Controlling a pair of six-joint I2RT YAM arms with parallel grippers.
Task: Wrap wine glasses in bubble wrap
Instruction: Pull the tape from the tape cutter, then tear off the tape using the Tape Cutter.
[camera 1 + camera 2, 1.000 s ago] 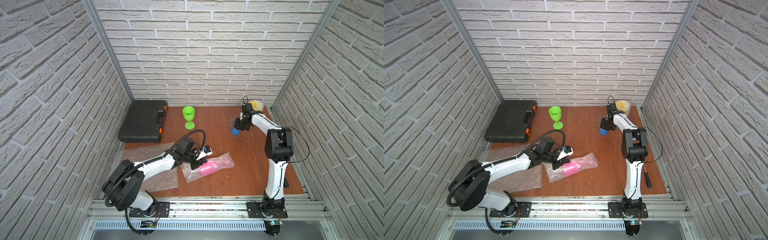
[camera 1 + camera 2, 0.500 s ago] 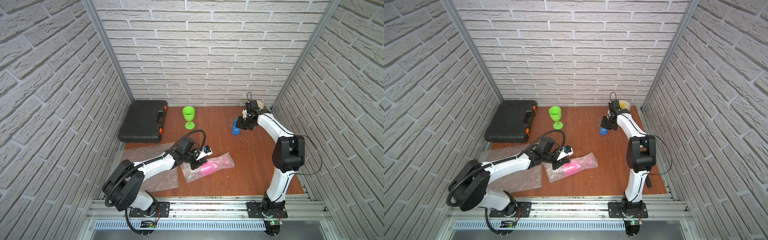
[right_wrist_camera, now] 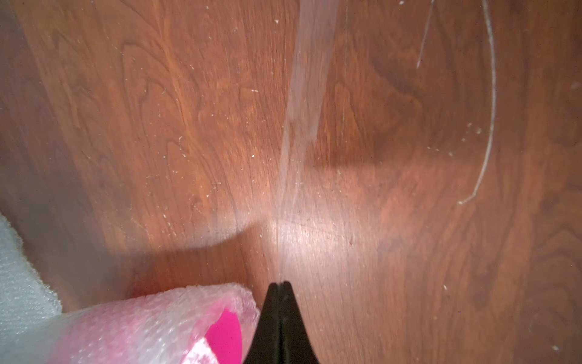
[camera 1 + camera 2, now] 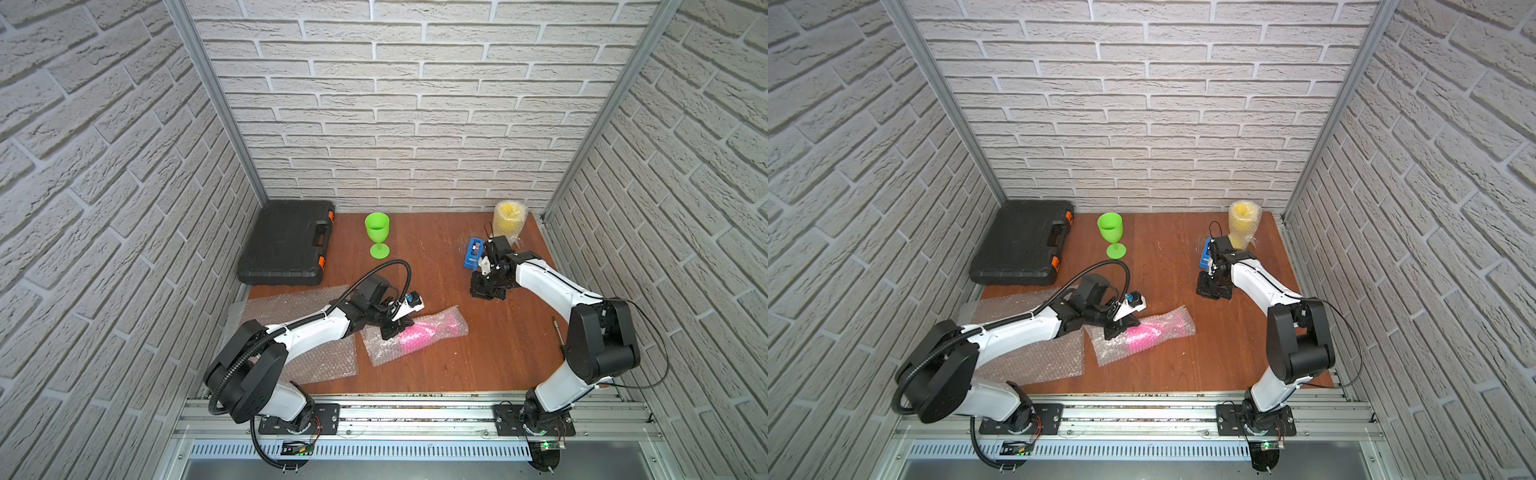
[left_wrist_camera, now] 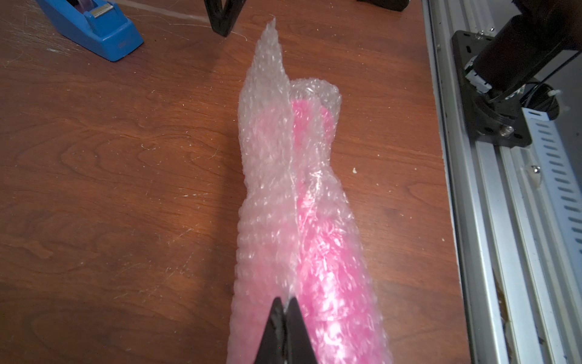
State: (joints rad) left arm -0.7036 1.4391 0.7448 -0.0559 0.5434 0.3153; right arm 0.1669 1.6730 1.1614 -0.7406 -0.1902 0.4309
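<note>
Your left gripper (image 5: 285,307) is clenched on the clear bubble wrap (image 5: 267,189) rolled round the hot pink plastic goblet (image 5: 327,268), which lies on the bench (image 4: 498,357) toward its front edge. Your right gripper (image 3: 279,283), pinching a clear tape strip (image 3: 307,78), has pulled away from the blue tape dispenser (image 4: 473,251).

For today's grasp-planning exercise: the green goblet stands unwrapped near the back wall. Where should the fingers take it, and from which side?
Probably the thin stem of the green goblet, coming in level from the robot's side. It stands upright on a round foot, and the flared bowl looks too wide to pinch.
</note>
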